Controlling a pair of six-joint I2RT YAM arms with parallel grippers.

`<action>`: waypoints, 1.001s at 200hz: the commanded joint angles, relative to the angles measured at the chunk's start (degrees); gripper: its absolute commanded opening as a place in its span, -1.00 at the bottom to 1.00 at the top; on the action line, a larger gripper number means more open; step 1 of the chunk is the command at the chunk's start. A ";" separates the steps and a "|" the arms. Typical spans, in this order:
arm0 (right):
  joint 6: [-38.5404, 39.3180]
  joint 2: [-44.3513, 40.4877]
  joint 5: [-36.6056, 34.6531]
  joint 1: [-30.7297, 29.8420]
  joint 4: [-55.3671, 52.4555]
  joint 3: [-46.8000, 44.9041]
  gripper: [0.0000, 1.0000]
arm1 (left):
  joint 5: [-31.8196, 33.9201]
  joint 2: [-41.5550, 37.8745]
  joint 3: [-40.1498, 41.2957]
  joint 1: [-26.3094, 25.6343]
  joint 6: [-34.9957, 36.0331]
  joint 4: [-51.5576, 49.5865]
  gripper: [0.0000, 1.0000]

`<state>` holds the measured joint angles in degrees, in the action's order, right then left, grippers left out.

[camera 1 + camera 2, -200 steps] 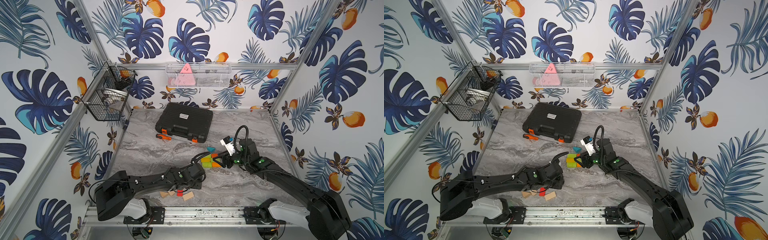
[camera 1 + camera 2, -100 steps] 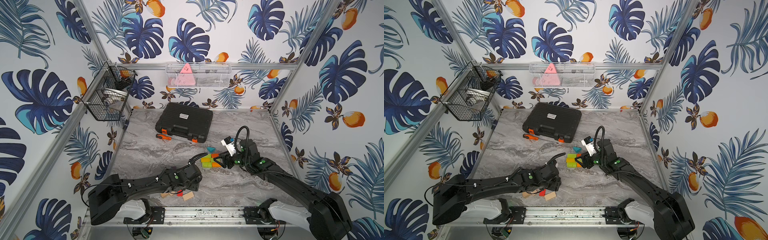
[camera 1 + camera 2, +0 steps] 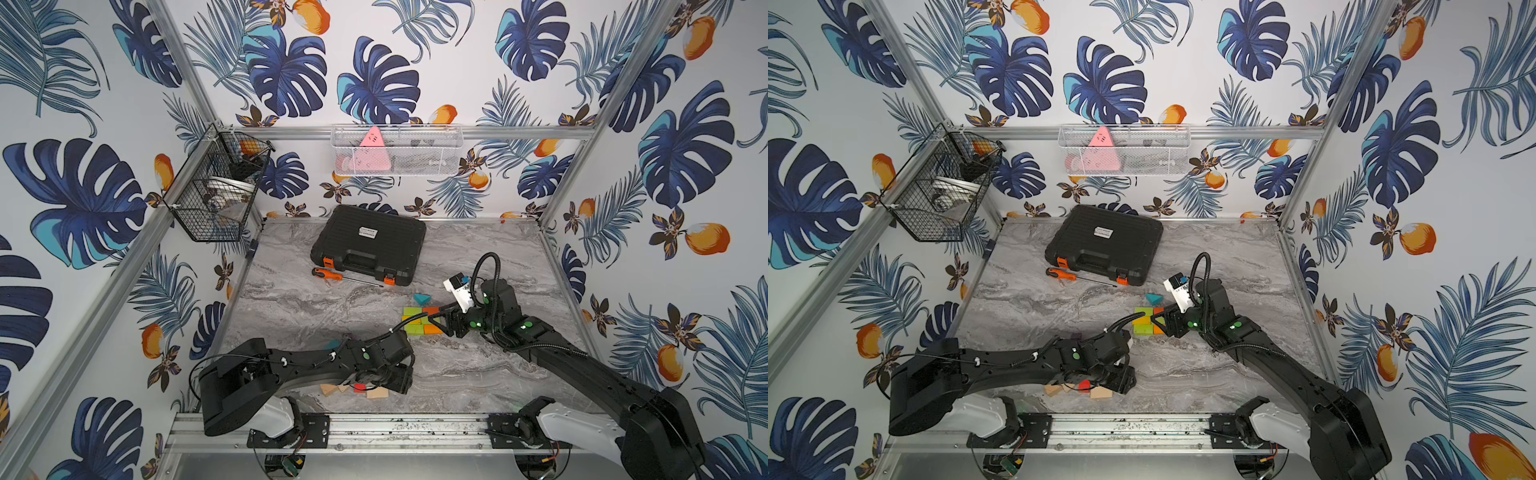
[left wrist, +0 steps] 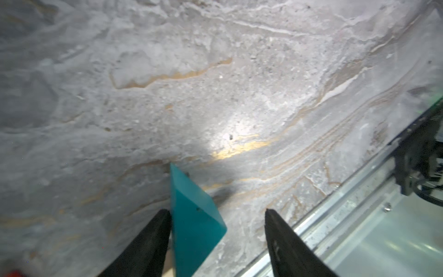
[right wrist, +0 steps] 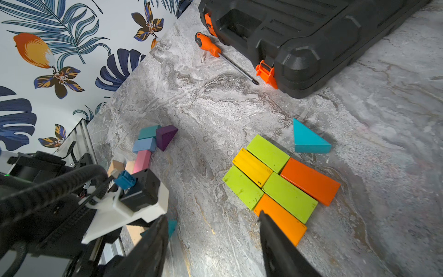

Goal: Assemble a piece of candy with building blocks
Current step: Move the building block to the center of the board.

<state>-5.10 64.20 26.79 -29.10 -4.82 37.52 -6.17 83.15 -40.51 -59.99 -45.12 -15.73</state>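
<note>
Left gripper (image 4: 215,211) hangs low over the grey marble-patterned tabletop (image 4: 215,84), close to the aluminium front rail (image 4: 359,211), and its two black fingers (image 4: 148,239) stand clearly apart. Between them is a teal triangular wooden wedge (image 4: 194,215): it leans on one finger and a free gap separates it from the other, so it is not clamped; whether it rests on the table I cannot tell. The right gripper (image 5: 212,214) is open too, with nothing between its fingers, and one fingertip (image 5: 266,225) is over the end of an orange wooden brick (image 5: 285,223); contact is not visible. This brick belongs to a flat patch of lime-green, yellow and orange wooden bricks (image 5: 287,194) laid side by side near the table's middle. A second teal wedge (image 5: 309,139) lies just beside the patch. A loose group of teal, blue and pink bricks with a purple wedge (image 5: 153,141) lies well apart from the patch, toward the robot's left. Behind are a black plastic tool case (image 3: 370,243) and an orange-handled screwdriver (image 3: 327,273).
</note>
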 commanded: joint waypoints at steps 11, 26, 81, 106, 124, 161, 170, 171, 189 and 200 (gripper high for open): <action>0.01 -0.89 -1.17 0.01 0.33 -0.16 0.25 | -1.07 0.81 -1.03 -1.62 -4.55 3.07 0.36; -0.83 -1.20 -2.52 0.14 0.23 -0.16 0.25 | -0.62 0.97 -1.41 -2.79 -5.83 3.57 0.36; -5.86 -2.36 -10.09 1.84 -1.36 0.03 0.29 | -1.38 -1.98 2.40 -4.98 -9.93 7.45 0.40; -6.32 -2.49 -9.07 2.71 -0.61 -0.15 0.29 | -3.08 2.01 2.61 -6.67 -11.64 12.51 0.38; -6.16 -2.83 -9.01 2.66 -0.79 -0.16 0.29 | -3.16 4.52 0.65 -7.64 -11.43 13.86 0.36; -5.79 -3.59 -9.73 2.70 -1.06 -0.60 0.30 | 0.38 7.64 -2.00 -7.87 -9.23 13.10 0.38; -5.90 -3.66 -9.78 2.69 -1.11 -0.52 0.30 | -0.31 9.43 -2.96 -7.85 -8.31 14.47 0.37; -5.89 -3.65 -9.80 2.71 -1.14 -0.52 0.30 | -0.36 9.63 -3.16 -7.86 -8.14 14.57 0.37; -5.63 -3.89 -10.19 2.74 -2.11 0.14 0.30 | 0.53 12.72 -6.39 -7.72 -5.97 12.88 0.35; -5.53 -4.62 -10.80 2.74 -2.48 0.08 0.30 | 0.54 13.26 -6.86 -7.40 -4.95 13.33 0.36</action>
<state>-10.48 60.64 17.23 -26.46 -6.39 37.10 -7.27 94.67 -45.95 -67.83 -53.67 -1.45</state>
